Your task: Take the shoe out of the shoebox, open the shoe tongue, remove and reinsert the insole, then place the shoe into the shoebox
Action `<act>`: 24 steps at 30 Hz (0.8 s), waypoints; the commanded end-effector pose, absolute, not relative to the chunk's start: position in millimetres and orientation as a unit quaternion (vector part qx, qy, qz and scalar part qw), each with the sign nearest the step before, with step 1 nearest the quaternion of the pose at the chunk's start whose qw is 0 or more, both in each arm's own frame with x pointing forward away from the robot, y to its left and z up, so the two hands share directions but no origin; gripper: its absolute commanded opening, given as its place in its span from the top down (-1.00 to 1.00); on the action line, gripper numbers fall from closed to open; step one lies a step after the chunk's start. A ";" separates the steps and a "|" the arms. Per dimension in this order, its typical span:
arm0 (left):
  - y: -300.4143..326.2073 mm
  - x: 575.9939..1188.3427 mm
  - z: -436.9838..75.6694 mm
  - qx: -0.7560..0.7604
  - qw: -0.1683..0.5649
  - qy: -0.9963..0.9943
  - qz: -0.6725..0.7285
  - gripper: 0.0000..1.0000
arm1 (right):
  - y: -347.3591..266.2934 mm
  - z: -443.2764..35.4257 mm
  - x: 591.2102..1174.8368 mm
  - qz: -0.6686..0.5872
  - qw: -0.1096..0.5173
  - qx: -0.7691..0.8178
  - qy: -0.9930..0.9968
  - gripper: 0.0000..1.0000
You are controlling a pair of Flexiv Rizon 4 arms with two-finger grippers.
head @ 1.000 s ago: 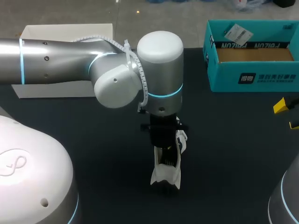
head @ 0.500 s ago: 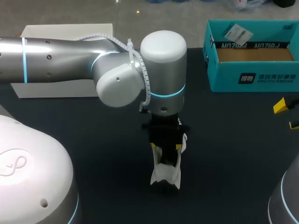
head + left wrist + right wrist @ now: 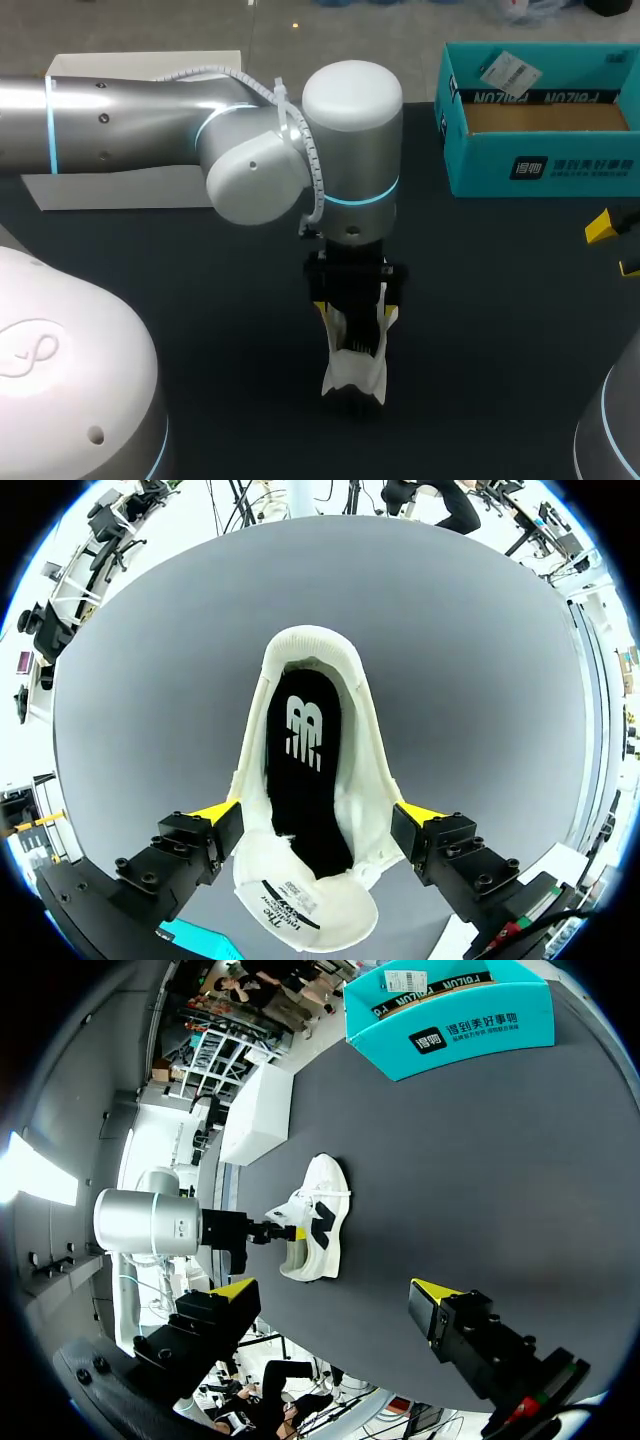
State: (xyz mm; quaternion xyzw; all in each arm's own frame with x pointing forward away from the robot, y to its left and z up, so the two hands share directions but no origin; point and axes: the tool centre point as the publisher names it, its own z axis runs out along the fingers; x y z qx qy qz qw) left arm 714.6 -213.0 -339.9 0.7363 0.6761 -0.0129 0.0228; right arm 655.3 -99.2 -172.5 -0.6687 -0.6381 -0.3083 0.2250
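Left wrist view shows the white fabric sneaker (image 3: 310, 645) standing on its sole between the left gripper's (image 3: 318, 815) spread fingers, with the teal cardboard shoebox (image 3: 540, 160) at its 7 o'clock. The right gripper (image 3: 335, 1295) is spread and empty. I judge the shoe light and soft; pinch the black insole (image 3: 305, 780) at the heel.

Shoe (image 3: 355, 368) at middle of table (image 3: 500, 330), insole (image 3: 305, 770) lying in it, left gripper (image 3: 352, 312) directly above its opening; shoebox (image 3: 540, 150) far right at the back, flat box (image 3: 120, 190) far left at the back; right gripper (image 3: 615, 247) at right edge, in front of shoebox, well apart from shoe.
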 end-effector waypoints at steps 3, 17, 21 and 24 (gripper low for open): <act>-205.2 719.1 -326.2 0.729 0.032 0.684 -0.001 -1.00 | -99.0 -173.2 653.6 -0.309 0.224 -0.669 -0.637 -1.00; -184.7 746.8 -295.0 0.706 0.055 0.705 0.025 -0.86 | -99.0 -173.2 653.6 -0.309 0.224 -0.669 -0.637 -1.00; -181.0 759.0 -285.4 0.701 0.058 0.711 0.030 -0.65 | -99.0 -173.2 653.6 -0.309 0.224 -0.669 -0.637 -1.00; -183.7 768.7 -277.4 0.700 0.064 0.711 0.033 -0.22 | -99.0 -173.2 653.6 -0.309 0.224 -0.669 -0.637 -1.00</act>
